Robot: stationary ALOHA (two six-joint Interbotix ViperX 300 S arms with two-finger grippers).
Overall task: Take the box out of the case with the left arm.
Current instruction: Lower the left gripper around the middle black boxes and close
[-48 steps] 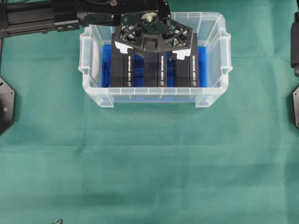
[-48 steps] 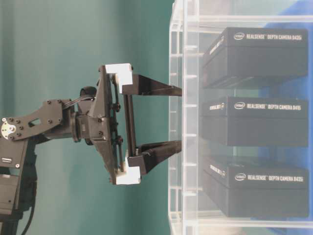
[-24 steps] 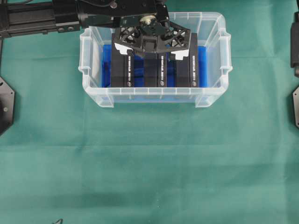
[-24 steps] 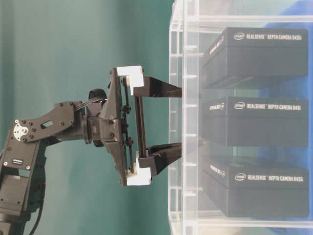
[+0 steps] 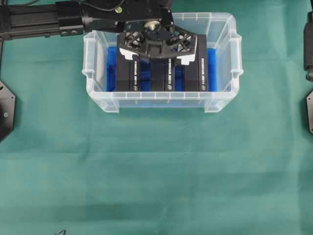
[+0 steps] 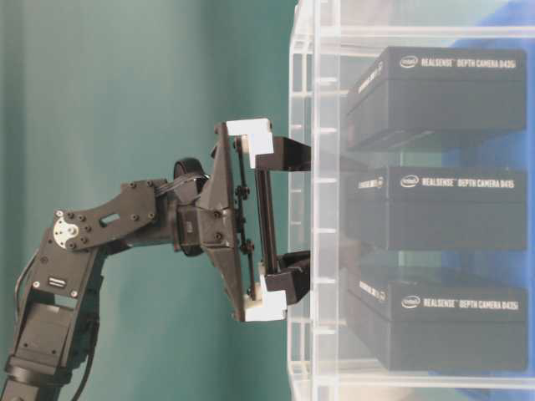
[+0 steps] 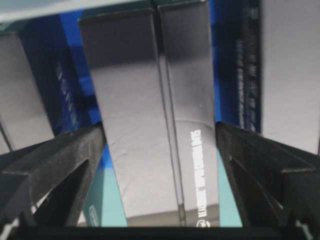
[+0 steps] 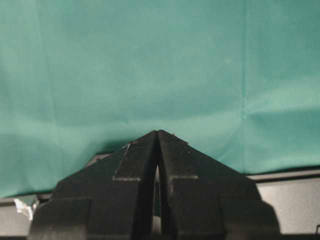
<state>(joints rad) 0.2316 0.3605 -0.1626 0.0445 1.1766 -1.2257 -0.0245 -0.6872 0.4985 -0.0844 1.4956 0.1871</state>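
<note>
The clear case [image 5: 161,101] with a blue floor holds three black boxes side by side. My left gripper [image 5: 157,59], black lattice with white fittings, reaches down into the case and stands open. Its fingers straddle the middle box [image 5: 162,74], one in the gap on each side. In the left wrist view that box [image 7: 150,125] fills the space between the two black fingers [image 7: 55,165], with slim gaps showing. From table level the left gripper [image 6: 322,209] has its tips past the case wall [image 6: 301,83], level with the middle box [image 6: 435,209]. My right gripper [image 8: 158,133] is shut above bare green cloth.
Two other black boxes [image 5: 128,73] [image 5: 200,73] flank the middle one closely. The case walls surround the left gripper. Green cloth [image 5: 156,171] covers the table. The right arm [image 5: 308,44] rests at the right edge, far from the case.
The left gripper has sunk deeper into the case, its open fingers sliding down either side of the middle box. The right arm has not moved.
</note>
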